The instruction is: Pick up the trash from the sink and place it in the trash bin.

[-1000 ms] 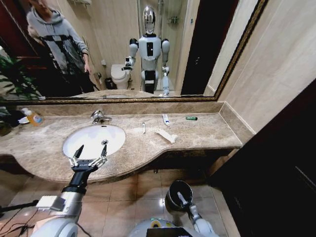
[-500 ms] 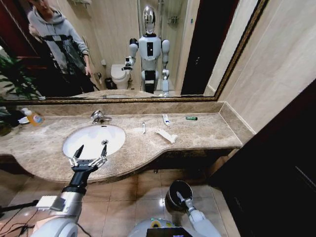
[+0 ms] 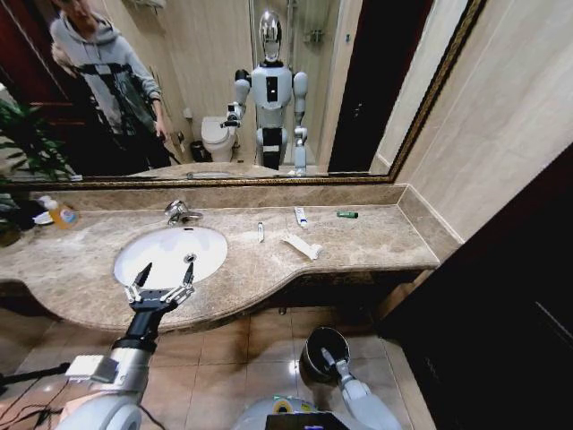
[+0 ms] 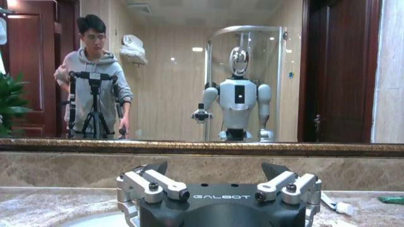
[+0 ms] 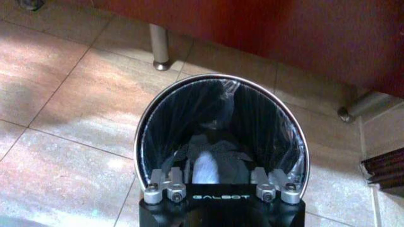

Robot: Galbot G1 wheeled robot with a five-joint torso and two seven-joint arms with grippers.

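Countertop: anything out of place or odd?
Yes: litter lies loose on the countertop right of the sink: a white stick, white tube, flat wrapper and green tube. Nothing spilled or broken.

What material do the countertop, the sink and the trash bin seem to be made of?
The countertop looks like polished brown marble or a similar stone: mottled veins and a soft shine. The sink seems to be glazed white ceramic, smooth and glossy. The trash bin has a bright, reflective rim, probably metal; inside is a wrinkled black liner that looks like thin plastic, with a pale piece lying in it.
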